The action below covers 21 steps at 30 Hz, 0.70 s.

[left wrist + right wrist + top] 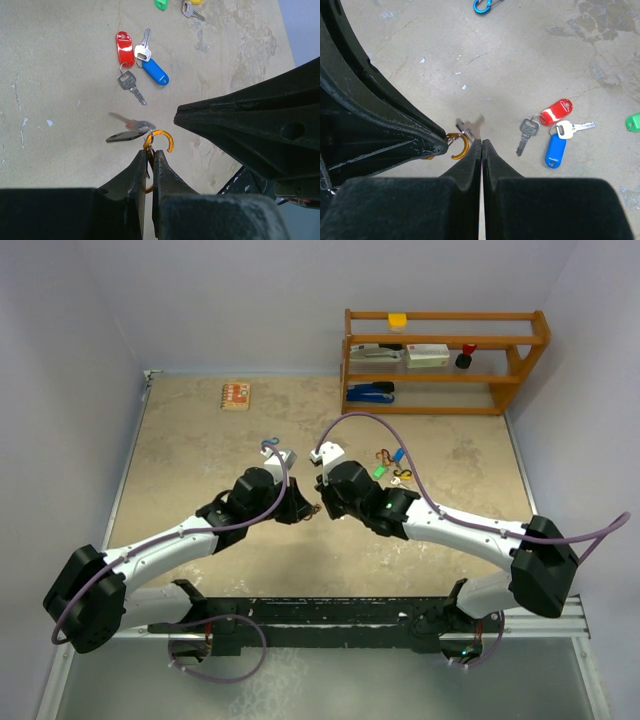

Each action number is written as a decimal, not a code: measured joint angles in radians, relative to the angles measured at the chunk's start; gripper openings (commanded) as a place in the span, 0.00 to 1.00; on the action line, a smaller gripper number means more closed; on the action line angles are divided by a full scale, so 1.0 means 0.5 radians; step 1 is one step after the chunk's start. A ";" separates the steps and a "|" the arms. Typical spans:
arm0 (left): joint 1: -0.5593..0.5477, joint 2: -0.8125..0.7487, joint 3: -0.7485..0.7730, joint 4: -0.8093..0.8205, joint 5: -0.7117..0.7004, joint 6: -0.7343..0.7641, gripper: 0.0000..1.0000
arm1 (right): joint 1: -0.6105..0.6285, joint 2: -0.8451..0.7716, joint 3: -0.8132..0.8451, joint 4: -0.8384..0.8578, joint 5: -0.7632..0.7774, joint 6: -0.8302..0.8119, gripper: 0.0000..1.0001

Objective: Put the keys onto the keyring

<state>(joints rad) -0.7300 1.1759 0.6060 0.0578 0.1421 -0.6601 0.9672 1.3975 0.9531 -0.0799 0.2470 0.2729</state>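
Observation:
My left gripper (149, 152) is shut on an orange C-shaped keyring (162, 137), held above the table. A blurred silver key (127, 122) and a dark tag (122, 136) dangle from the keyring. My right gripper (482, 142) is shut with nothing showing between its fingers, its tip just right of the keyring (461, 147). On the table beyond lie more keys: a grey key (527, 132) with a red tag (557, 111), and a white-headed key (572, 128) with a blue tag (555, 150). From above, both grippers meet tip to tip (315, 508).
A green tag (161, 4) and another silver key (191, 11) lie farther out. A blue clip (482, 5) rests on the table. A wooden shelf (445, 360) stands at the back right, and a small orange notebook (236, 395) at the back left.

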 measured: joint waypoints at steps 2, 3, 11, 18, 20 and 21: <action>0.000 0.000 0.000 0.001 0.000 0.000 0.04 | -0.004 -0.009 -0.001 0.000 0.004 -0.004 0.00; 0.000 0.000 0.000 0.001 0.000 0.000 0.05 | -0.007 -0.014 -0.002 0.000 0.005 -0.007 0.00; 0.000 0.000 0.000 0.001 0.000 0.000 0.06 | -0.011 -0.036 -0.014 0.001 0.009 -0.010 0.00; 0.000 0.000 0.000 0.002 0.000 0.000 0.05 | -0.012 -0.037 -0.016 0.001 0.010 -0.010 0.00; 0.000 0.000 0.000 0.002 -0.001 0.000 0.05 | -0.012 -0.039 -0.020 0.000 0.011 -0.010 0.00; 0.000 0.000 0.000 0.002 -0.001 0.000 0.05 | -0.012 -0.040 -0.021 0.000 0.011 -0.010 0.00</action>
<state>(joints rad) -0.7300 1.1759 0.6060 0.0586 0.1417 -0.6601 0.9611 1.3777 0.9424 -0.0799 0.2527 0.2680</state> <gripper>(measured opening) 0.058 0.005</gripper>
